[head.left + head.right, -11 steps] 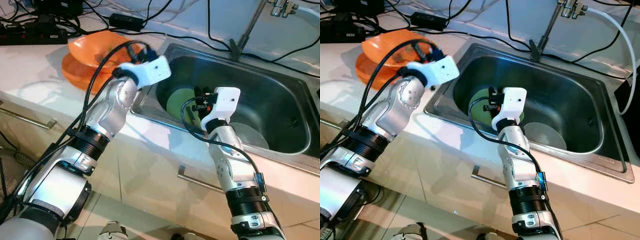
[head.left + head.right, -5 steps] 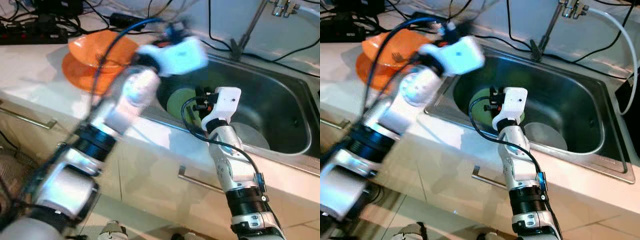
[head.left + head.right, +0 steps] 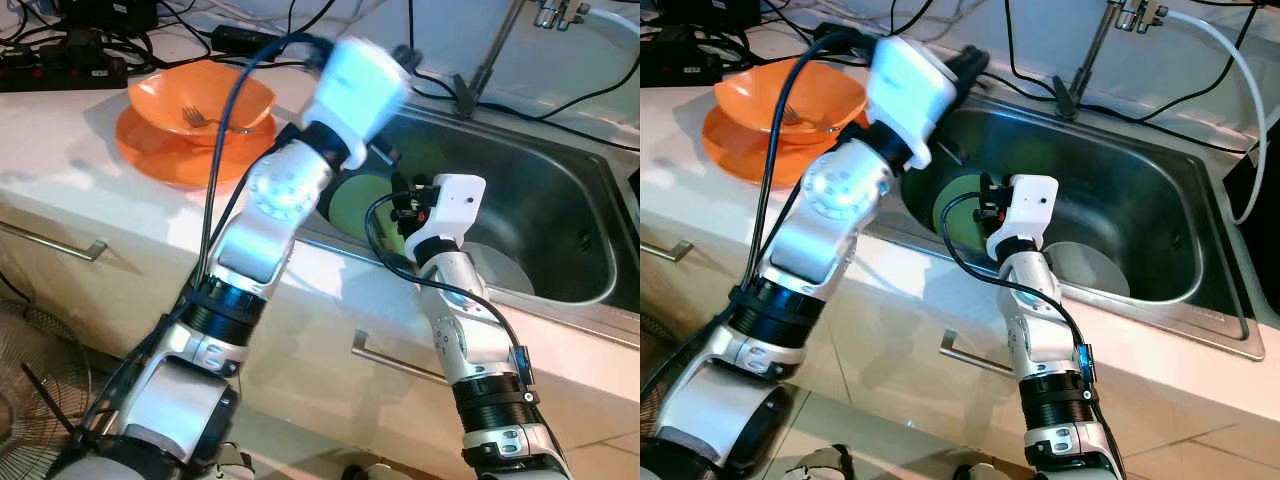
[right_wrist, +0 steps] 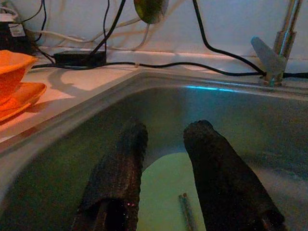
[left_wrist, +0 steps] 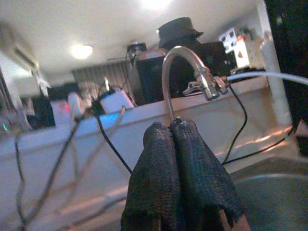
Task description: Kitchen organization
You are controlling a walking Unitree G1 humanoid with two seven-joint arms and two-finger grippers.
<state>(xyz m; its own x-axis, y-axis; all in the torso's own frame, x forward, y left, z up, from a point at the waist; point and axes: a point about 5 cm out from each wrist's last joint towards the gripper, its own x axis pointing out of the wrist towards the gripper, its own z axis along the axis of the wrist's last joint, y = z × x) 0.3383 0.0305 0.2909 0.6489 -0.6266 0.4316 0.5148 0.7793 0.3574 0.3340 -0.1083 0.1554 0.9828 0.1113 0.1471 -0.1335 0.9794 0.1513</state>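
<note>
A green plate lies in the left part of the steel sink, with a thin utensil resting on it. My right gripper hangs open just above that plate, holding nothing. My left gripper is raised over the sink's back left corner, pointing toward the faucet; its fingers are pressed together and hold nothing. On the counter to the left, an orange bowl with a fork in it sits on an orange plate.
A pale grey plate lies on the sink floor to the right of my right arm. Black cables and a power strip run along the back of the counter. A white hose hangs at the right. Cabinet handles sit below the counter edge.
My left arm has swung up and to the right, from beside the orange bowl to above the sink's back left corner. The right arm has stayed put.
</note>
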